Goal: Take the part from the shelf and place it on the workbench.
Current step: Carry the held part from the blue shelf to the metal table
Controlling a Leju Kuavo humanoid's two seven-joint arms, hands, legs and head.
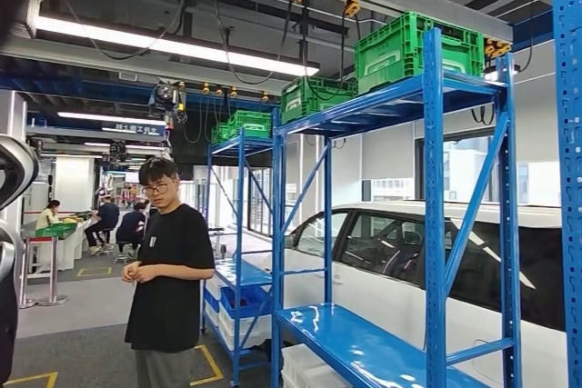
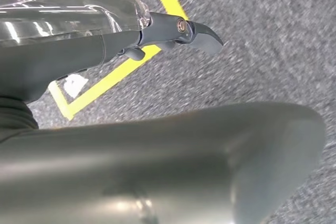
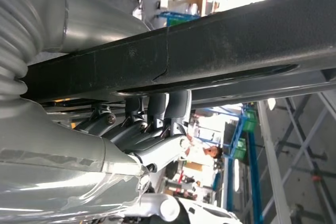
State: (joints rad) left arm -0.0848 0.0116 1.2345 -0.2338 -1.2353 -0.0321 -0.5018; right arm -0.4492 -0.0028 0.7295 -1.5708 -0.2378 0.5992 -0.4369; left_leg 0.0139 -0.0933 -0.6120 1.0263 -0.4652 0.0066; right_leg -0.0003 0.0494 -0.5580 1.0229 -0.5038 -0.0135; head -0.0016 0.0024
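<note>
right hand (image 3: 150, 129): fingers wrapped around long black textured bar-shaped part (image 3: 190, 51), across frame top | left hand (image 2: 166, 145): grip state unclear, above grey speckled floor (image 2: 257, 51) | blue metal shelf (image 1: 432, 224), frame right

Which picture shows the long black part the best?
The right wrist view: the black part runs across it, gripped by the right hand. The head view looks at shelves; the left wrist view looks at floor.
</note>
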